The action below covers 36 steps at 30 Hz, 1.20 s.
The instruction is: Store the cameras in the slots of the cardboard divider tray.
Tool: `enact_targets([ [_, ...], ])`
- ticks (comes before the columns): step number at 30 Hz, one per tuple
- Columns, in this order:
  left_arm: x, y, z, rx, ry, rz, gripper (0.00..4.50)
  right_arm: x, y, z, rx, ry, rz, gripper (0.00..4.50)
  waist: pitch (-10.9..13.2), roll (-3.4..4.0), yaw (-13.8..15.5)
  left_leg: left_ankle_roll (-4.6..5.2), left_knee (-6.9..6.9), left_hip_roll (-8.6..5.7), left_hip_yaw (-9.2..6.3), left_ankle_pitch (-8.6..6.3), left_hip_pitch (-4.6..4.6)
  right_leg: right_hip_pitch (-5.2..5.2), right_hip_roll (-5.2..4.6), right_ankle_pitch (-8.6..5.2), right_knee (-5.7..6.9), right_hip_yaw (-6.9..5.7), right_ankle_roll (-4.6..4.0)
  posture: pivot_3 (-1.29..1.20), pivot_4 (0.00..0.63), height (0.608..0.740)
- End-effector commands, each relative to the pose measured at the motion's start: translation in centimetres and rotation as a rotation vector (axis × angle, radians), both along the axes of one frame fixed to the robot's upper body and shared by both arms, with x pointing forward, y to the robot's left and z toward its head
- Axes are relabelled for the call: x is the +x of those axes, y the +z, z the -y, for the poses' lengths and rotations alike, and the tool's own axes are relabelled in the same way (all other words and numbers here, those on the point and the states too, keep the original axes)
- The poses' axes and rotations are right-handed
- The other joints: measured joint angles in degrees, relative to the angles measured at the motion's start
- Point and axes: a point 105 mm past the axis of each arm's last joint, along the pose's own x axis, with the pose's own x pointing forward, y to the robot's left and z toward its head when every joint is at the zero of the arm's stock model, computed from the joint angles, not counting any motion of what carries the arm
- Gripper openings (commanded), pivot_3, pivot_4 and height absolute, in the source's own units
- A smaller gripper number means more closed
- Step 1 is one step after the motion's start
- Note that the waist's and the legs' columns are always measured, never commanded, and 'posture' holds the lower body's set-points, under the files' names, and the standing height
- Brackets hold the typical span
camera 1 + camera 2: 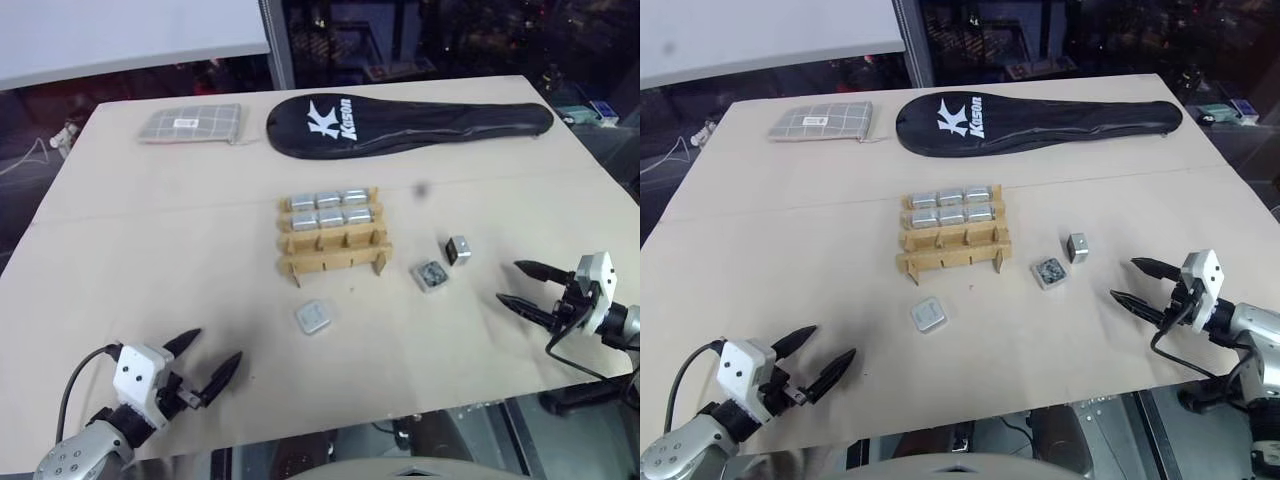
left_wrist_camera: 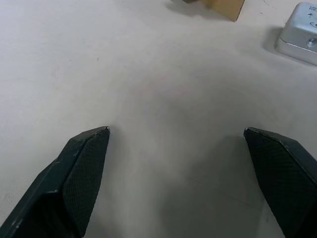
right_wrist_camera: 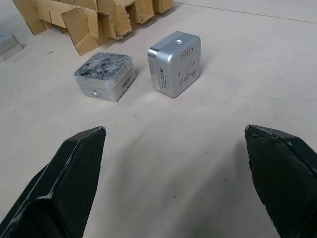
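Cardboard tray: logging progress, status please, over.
Both grippers, left and right, open and empty. Cardboard divider tray holds six cameras; near row vacant. Three cameras loose on table. Nothing in the way.

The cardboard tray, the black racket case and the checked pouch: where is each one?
Cardboard tray (image 1: 335, 262): left eye view, on its bare front strip.
Black racket case (image 1: 450, 122): left eye view, on its plain black middle.
Checked pouch (image 1: 192, 123): left eye view, on its centre.

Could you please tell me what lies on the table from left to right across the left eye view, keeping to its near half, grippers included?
left gripper → lone camera lying flat → cardboard divider tray → camera with the dark mottled face → camera standing on edge → right gripper
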Motion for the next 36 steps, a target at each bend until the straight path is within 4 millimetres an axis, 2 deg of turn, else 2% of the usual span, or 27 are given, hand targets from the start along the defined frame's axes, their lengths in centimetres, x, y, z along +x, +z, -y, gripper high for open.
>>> enact_targets([
  [1, -0.3, 0.2, -0.2, 0.01, -0.003, -0.007, 4.5, 0.6, 0.9, 0.3, -0.023, 0.008, 0.032, 4.46, 0.0, -0.01, -0.1, 0.0, 0.0, 0.0, 0.0, 0.0, 0.0, 0.0, 0.0, 0.0, 0.0, 0.0, 0.0, 0.0, 0.15, 0.74],
  [4, -0.2, 0.1, 0.0, 0.028, -0.04, -0.022, 4.5, 0.7, 0.9, 0.6, -0.076, 0.004, 0.011, 4.46, 0.0, 0.0, -0.1, 0.0, 0.02, -0.02, 0.0, 0.0, 0.02, 0.01, -0.01, 0.0, 0.02, 0.02, 0.0, 0.0, 0.15, 0.74],
  [12, 0.4, 0.6, -0.5, 0.044, -0.072, -0.022, 4.5, 0.3, 1.0, 0.9, -0.087, -0.003, 0.013, 4.46, 0.0, -0.03, 0.0, 0.0, 0.04, -0.05, 0.03, 0.0, -0.03, 0.01, -0.01, 0.0, 0.03, -0.04, 0.0, 0.0, 0.15, 0.74],
  [20, 0.7, 1.0, -0.6, 0.043, -0.083, -0.009, 4.5, 0.2, 0.4, 0.5, -0.103, 0.005, 0.001, 4.46, 0.0, -0.04, 0.0, 0.0, 0.05, -0.05, 0.04, 0.0, -0.03, 0.02, 0.0, 0.01, 0.06, -0.04, 0.0, 0.0, 0.15, 0.74],
  [23, 0.8, 1.3, -0.7, 0.044, -0.095, 0.002, 4.5, 1.1, 0.5, 0.4, -0.081, -0.075, -0.018, 4.46, 0.0, -0.05, 0.0, 0.0, 0.06, -0.06, 0.05, 0.0, -0.02, 0.02, 0.0, 0.01, 0.09, -0.03, 0.0, 0.0, 0.15, 0.74],
  [29, 0.7, 3.4, 0.6, 0.027, -0.277, 0.059, 4.5, 2.4, 3.5, -3.6, 0.101, -0.163, 0.019, 4.46, 0.0, -0.07, -0.1, 0.0, 0.07, -0.01, 0.0, 0.0, -0.01, 0.0, 0.03, 0.01, 0.17, -0.04, -0.01, 0.0, 0.15, 0.74],
  [32, 0.8, 4.7, 1.0, 0.007, -0.353, 0.086, 4.5, 2.8, 4.1, -5.1, 0.121, -0.223, 0.041, 4.46, 0.0, -0.08, -0.1, 0.0, 0.07, 0.04, 0.0, 0.0, -0.03, -0.02, 0.02, 0.0, 0.17, -0.03, -0.01, 0.0, 0.15, 0.74],
  [36, 0.9, 7.5, 1.6, -0.063, -0.481, 0.119, 4.5, 2.4, 4.5, -7.8, 0.155, -0.24, 0.055, 4.46, 0.0, -0.13, 0.1, 0.0, 0.09, 0.07, 0.01, 0.0, -0.1, -0.05, -0.02, 0.0, 0.16, -0.09, -0.01, 0.0, 0.15, 0.74],
])
